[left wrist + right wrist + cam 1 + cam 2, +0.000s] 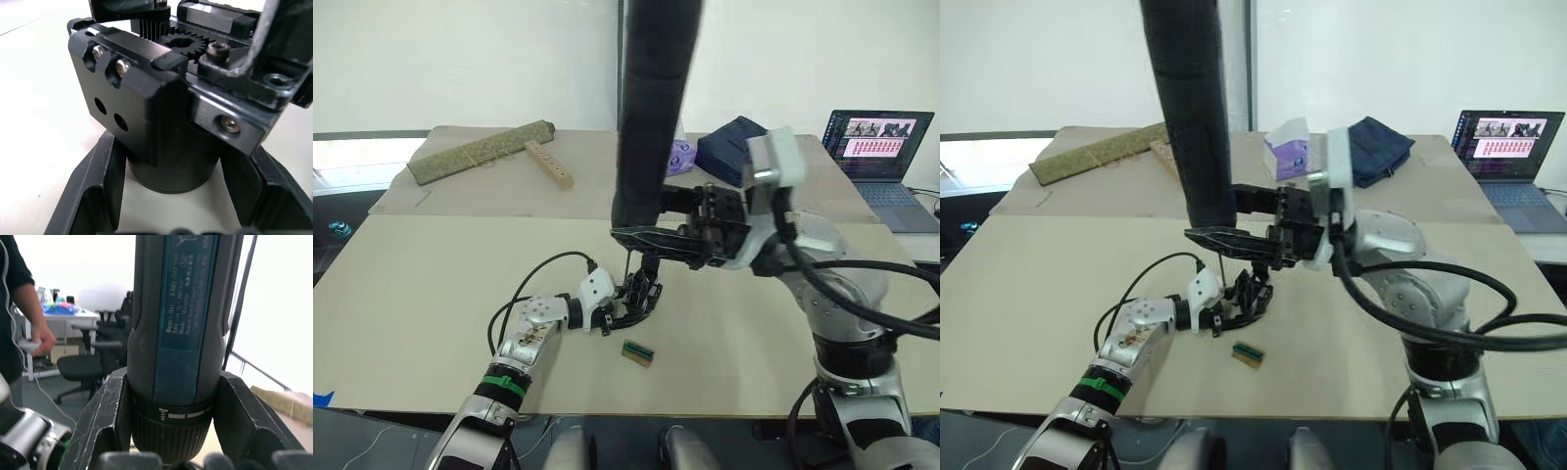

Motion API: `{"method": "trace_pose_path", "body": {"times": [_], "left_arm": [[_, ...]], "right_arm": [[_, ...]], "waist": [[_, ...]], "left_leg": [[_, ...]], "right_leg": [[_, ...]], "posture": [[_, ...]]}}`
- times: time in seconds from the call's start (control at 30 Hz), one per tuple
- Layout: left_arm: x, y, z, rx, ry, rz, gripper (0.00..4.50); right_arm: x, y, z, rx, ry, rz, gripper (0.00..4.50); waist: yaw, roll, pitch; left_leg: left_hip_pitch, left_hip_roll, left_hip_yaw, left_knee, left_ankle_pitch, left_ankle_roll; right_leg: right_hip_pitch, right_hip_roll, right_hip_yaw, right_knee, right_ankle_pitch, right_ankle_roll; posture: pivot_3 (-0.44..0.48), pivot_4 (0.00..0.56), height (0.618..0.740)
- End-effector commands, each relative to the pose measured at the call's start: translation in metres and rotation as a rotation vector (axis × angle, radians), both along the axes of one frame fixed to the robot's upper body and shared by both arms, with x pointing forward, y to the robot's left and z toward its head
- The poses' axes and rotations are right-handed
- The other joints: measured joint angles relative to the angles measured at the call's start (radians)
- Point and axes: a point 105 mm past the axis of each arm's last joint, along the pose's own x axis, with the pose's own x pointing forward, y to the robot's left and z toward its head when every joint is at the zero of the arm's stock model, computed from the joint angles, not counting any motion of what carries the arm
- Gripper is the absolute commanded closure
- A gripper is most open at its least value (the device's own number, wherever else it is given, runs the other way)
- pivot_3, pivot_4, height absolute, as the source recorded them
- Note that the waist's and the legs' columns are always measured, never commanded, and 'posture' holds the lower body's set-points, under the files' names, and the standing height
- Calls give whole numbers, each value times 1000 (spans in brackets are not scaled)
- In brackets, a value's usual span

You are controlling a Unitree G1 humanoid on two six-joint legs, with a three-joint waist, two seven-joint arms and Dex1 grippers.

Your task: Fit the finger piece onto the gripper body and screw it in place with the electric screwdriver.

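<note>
Right gripper (651, 240) clamping upright electric screwdriver (651, 108) above gripper body (641, 292).

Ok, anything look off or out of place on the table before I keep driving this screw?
Nothing stands out. The left end effector grips the gripper body upright on the table, and the right end effector holds the electric screwdriver vertical above it. A small green-and-brown block lies loose nearby.
</note>
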Motion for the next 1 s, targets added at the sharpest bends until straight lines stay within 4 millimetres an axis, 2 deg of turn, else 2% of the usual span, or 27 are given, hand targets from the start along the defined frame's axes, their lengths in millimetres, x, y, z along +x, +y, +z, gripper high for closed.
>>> {"method": "trace_pose_path", "body": {"times": [0.03, 0.5, 1.0], "left_arm": [[-6, 3, -17, 39, 66, 0, 2220], [-10, 3, -18, 39, 87, 2, 2220], [-12, 3, -20, 50, 100, -5, 2220]], "right_arm": [[-2, 5, 10, -1, -90, -4, 2568], [8, 17, -9, -27, -55, -18, 2568], [13, 14, -24, -44, -36, -45, 2568]], "waist": [[0, 0, 0], [-8, 0, 0], [-10, 0, 0]], "left_leg": [[0, 0, 0, 0, 0, 0], [0, 0, 0, 0, 0, 0], [0, 0, 0, 0, 0, 0]], "right_leg": [[0, 0, 0, 0, 0, 0], [-1, 0, 0, 0, 0, 0], [-1, 0, 0, 0, 0, 0]], "posture": [[0, 150, 740], [0, 150, 740], [0, 150, 740]]}}
